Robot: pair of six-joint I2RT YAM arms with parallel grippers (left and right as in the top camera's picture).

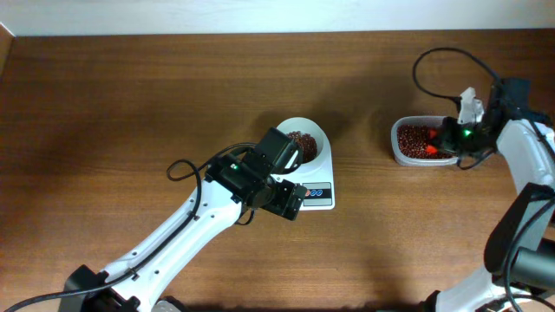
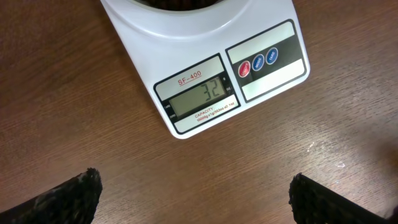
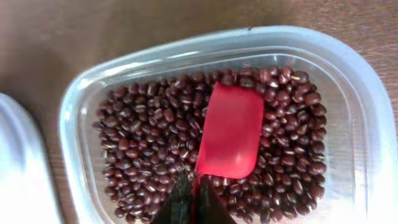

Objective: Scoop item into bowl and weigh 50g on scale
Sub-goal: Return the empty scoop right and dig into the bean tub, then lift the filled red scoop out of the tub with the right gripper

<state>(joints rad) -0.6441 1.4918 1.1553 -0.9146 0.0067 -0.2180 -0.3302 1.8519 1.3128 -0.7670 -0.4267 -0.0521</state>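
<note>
The right gripper [image 3: 193, 198] was clenched on the handle of a red scoop [image 3: 231, 132], its jaws pressed together. The scoop's blade lay just ahead of the fingertips, flat on the beans [image 3: 143, 143], which spread around it across the floor of the clear container [image 3: 73, 118]. That container sat on the wooden table [image 1: 130, 95] directly beneath this gripper.

The left gripper [image 2: 194, 186] was released, its fingers [image 2: 68, 199] wide apart above bare wood with nothing between them. Just ahead of it lay the scale [image 2: 273, 81], its display facing the gripper and reading 32. Beyond the display, on the scale's far part, sat the bowl [image 1: 319, 132] with a small heap of beans inside, partly hidden by the arm from overhead. The container stood well apart from it, on the right arm's side.
</note>
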